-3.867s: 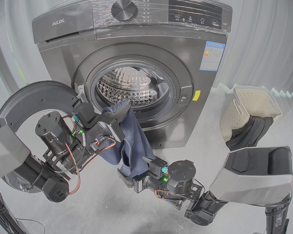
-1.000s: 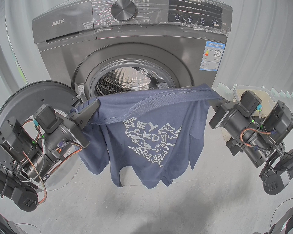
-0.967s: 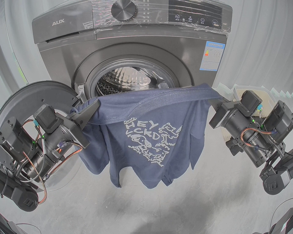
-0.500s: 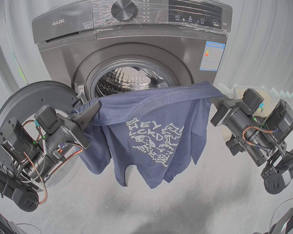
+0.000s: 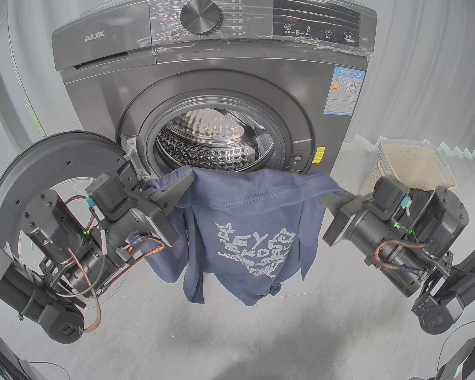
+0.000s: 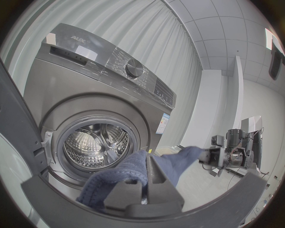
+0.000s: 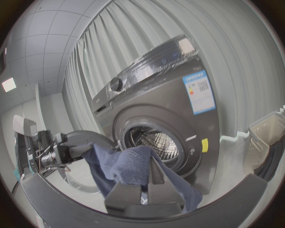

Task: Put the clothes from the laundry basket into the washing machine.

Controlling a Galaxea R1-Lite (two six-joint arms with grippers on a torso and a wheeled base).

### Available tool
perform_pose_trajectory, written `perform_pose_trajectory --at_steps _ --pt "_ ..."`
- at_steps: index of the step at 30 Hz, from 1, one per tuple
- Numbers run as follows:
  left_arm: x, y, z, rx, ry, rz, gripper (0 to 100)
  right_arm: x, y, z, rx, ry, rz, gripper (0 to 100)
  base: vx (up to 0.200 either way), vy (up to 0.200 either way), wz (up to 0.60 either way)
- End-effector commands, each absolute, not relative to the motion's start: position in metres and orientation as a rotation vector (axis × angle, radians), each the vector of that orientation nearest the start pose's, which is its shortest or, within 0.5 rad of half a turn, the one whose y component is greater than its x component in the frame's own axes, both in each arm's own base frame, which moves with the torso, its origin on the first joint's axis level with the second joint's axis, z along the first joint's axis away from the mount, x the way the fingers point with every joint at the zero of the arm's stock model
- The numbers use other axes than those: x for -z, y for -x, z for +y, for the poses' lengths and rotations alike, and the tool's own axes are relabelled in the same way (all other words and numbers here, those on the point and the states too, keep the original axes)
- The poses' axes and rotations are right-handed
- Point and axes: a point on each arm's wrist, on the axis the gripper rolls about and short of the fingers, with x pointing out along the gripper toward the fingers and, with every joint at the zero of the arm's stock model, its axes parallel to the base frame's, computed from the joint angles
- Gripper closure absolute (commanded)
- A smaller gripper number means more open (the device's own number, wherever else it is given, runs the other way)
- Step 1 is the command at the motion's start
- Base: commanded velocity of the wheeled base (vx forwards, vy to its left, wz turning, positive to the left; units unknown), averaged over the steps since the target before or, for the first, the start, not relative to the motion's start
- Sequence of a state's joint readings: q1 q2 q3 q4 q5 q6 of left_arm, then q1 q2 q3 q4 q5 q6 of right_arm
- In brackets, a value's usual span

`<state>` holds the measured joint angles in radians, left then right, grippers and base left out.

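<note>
While the left end effector (image 5: 184,180) and right end effector (image 5: 328,198) each pinch the shirt's (image 5: 247,217) top edge, it hangs before the washer (image 5: 316,94).

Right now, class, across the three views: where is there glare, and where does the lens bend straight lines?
Head view: glare on the steel drum and on the plastic film over the washing machine panel, above the blue shirt. Left wrist view: bright drum reflections; machine edges bow, dark corners. Right wrist view: same bowing; ceiling light glares.
</note>
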<state>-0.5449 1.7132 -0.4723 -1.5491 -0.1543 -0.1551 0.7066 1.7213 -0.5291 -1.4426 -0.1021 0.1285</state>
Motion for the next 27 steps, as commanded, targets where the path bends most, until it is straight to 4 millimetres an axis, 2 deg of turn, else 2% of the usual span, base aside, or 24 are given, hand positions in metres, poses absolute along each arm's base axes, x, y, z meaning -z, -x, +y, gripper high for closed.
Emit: perform_pose_trajectory --at_steps 1,5,6,7,9,10,11,14,19,23,27 --pt "-0.178 -0.239 -0.153 0.723 0.191 -0.234 100 -0.157 -0.208 0.196 -0.673 -0.192 -0.083 100 0.000 0.000 0.00" --pt "-0.179 -0.238 -0.154 0.728 0.193 -0.239 100 -0.145 -0.204 0.209 -0.710 -0.190 -0.050 100 0.000 0.000 0.00" --pt "-0.181 -0.238 -0.155 0.731 0.195 -0.246 100 -0.137 -0.204 0.211 -0.718 -0.180 -0.028 0 0.000 0.000 0.00" --pt "-0.181 -0.238 -0.155 0.731 0.195 -0.246 100 -0.137 -0.204 0.212 -0.719 -0.179 -0.026 0 0.000 0.000 0.00" --pt "-0.184 -0.239 -0.157 0.733 0.198 -0.260 100 -0.124 -0.197 0.220 -0.749 -0.160 0.028 0 0.000 0.000 0.00" --pt "-0.184 -0.239 -0.157 0.733 0.198 -0.260 100 -0.124 -0.197 0.220 -0.749 -0.160 0.028 0 0.000 0.000 0.00" --pt "-0.187 -0.240 -0.157 0.733 0.200 -0.269 100 -0.114 -0.189 0.220 -0.767 -0.135 0.073 0 0.000 0.000 0.00" --pt "-0.189 -0.240 -0.157 0.725 0.203 -0.278 100 -0.101 -0.183 0.221 -0.783 -0.105 0.125 0 0.000 0.000 0.00" --pt "-0.191 -0.241 -0.157 0.720 0.207 -0.289 100 -0.096 -0.180 0.222 -0.790 -0.092 0.146 0 0.000 0.000 0.00" --pt "-0.192 -0.241 -0.157 0.720 0.207 -0.291 100 -0.094 -0.196 0.229 -0.761 -0.102 0.129 0 0.000 0.000 0.00" --pt "-0.193 -0.240 -0.157 0.721 0.208 -0.297 100 -0.085 -0.222 0.230 -0.704 -0.101 0.126 0 0.000 0.000 0.00"
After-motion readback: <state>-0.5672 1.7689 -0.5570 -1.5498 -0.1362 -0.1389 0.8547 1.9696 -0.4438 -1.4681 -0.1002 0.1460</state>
